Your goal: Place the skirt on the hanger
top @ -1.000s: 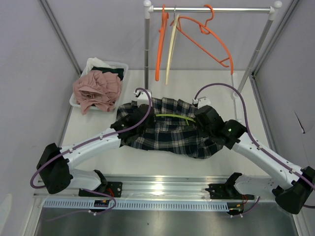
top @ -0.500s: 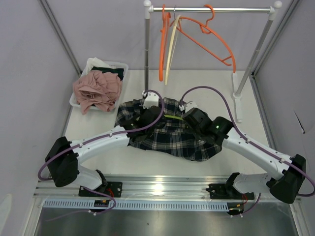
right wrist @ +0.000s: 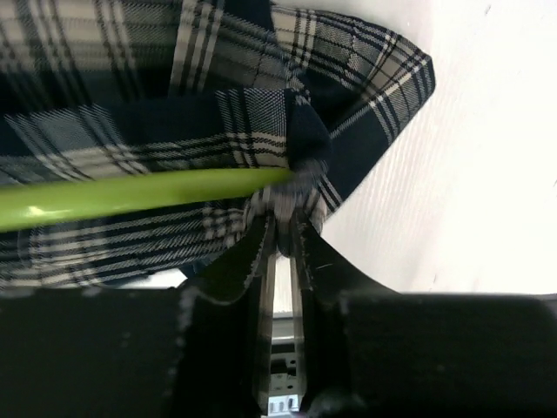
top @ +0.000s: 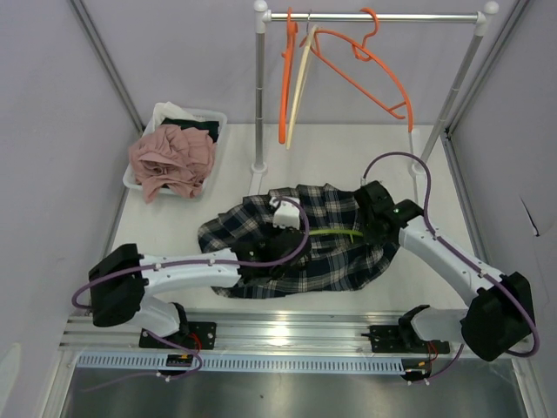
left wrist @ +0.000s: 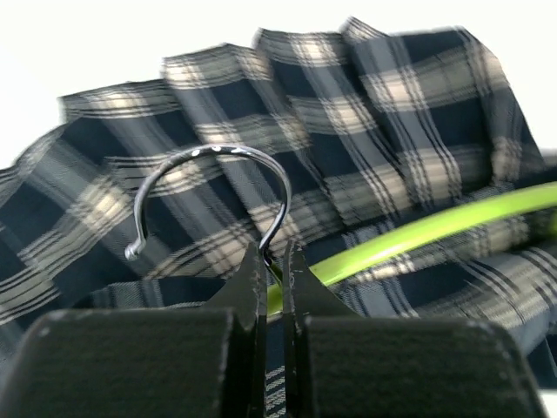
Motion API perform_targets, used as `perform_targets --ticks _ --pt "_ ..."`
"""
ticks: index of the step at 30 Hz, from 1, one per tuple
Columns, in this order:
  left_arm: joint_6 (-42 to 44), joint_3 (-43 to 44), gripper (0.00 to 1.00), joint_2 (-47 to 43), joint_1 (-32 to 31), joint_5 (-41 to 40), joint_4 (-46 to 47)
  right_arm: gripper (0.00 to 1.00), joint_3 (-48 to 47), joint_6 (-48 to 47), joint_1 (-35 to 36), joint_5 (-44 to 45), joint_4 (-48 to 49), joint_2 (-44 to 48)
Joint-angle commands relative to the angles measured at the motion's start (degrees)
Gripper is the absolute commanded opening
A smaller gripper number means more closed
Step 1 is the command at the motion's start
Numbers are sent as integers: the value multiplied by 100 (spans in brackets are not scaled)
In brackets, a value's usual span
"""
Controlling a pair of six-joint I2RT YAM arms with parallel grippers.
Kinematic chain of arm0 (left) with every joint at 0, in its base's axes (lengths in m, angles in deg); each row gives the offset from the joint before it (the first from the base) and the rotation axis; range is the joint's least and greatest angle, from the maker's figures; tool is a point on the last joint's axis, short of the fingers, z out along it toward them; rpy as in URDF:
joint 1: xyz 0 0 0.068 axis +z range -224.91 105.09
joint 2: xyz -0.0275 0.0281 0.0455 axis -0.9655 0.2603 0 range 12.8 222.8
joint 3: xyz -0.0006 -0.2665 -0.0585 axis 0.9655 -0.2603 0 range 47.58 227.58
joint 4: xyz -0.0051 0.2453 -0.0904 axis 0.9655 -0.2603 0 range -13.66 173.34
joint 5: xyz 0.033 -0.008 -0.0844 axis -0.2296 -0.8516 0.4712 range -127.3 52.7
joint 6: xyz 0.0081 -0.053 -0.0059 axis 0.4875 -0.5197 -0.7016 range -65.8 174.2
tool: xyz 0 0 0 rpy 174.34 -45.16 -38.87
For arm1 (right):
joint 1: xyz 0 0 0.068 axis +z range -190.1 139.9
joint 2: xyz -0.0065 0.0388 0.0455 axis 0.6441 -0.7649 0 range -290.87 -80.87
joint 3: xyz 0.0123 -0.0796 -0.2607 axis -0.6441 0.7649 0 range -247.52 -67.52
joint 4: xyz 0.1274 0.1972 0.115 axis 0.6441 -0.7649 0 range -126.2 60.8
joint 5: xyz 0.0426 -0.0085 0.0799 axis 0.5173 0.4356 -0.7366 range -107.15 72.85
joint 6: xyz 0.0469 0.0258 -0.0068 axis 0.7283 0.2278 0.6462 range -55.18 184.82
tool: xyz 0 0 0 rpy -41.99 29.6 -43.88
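Top external view shows the plaid skirt (top: pixel 331 257) spread beneath both grippers, with the green hanger (top: pixel 335 233) running between them. The left gripper (left wrist: pixel 274 261) is pressed together on the hanger, just below its metal hook (left wrist: pixel 218 150). The right gripper (right wrist: pixel 280 228) has its jaws barely parted with skirt cloth at the tips; I cannot tell whether it is gripping.

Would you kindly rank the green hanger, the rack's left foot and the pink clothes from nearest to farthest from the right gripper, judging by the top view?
1. green hanger: its end lies right at the right gripper.
2. rack's left foot: farther back, to the left.
3. pink clothes: far back-left corner.
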Motion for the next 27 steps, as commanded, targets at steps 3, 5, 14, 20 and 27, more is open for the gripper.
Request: perform_targets --ticks 3,5,14,20,27 --pt "-91 -130 0 786 -871 653 -1165 24 -71 517 -132 -289 1559 -76" --pt "-371 -112 0 971 -1002 521 -1288 31 69 675 -150 -307 1542 -103" --pt "-821 -59 0 1121 -1127 187 -1552 48 299 1089 -360 -404 954 230" --pt "-542 -323 0 875 -83 1011 -964 51 246 966 -369 -807 786 153" --pt "-4 177 0 971 798 1469 -647 74 316 860 -369 -1273 777 -226"
